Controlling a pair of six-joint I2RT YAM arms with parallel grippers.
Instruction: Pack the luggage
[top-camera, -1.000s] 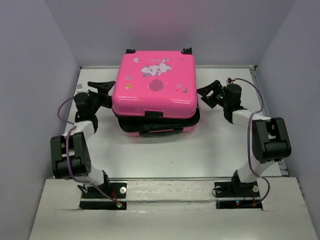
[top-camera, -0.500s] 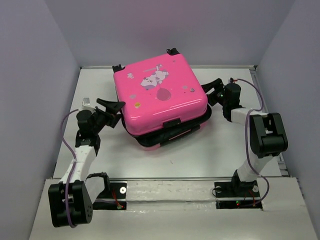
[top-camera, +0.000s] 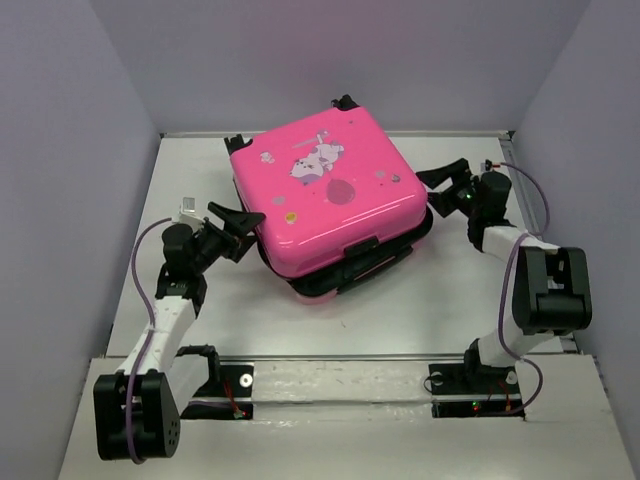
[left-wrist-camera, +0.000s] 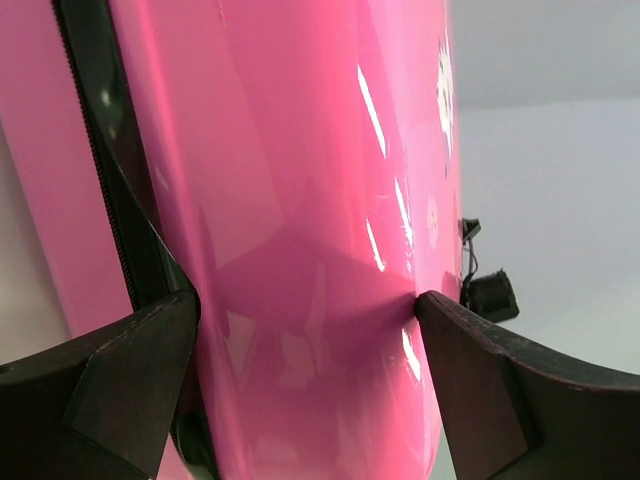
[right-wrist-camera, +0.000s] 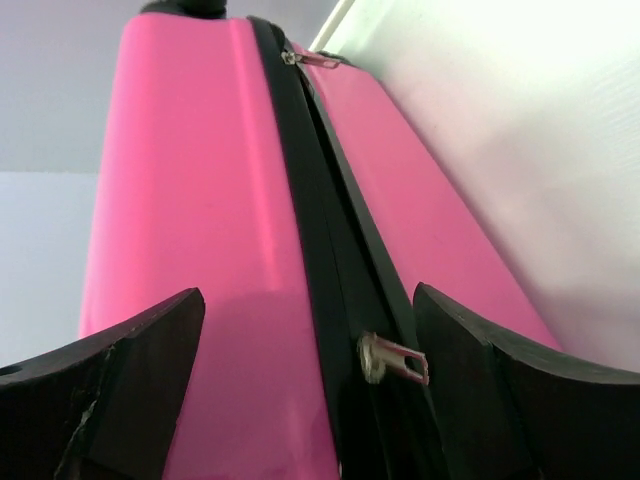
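Luggage: your pink luggage lies flat on the white table, toward the back and middle, turned so that one corner points at the arm bases.
Lid: it is down on the lower shell with the cartoon print facing up. A black zipper band shows between the two pink halves.
Zipper: in the right wrist view you see a metal zipper pull on that band near the camera, and a second pull farther along. You cannot tell from these views how far the zip is closed.
Handle and wheels: the black carry handle sits on the near-right edge, and the black wheels stick out at the far side.
Left gripper: your left gripper is at the luggage's left corner with its jaws spread wide. In the wrist view its fingers straddle the pink upper shell, one tip by the black band and the other at the top face. You cannot tell whether they press on it, and nothing is clamped.
Right gripper: your right gripper is at the right side of the luggage, jaws also wide apart and gripping nothing. Its fingers frame the seam, with the near pull between them.
Arms: the left arm stretches low toward the luggage, and the right arm is bent at the elbow.
Surroundings: plain pale walls close in the table on three sides.
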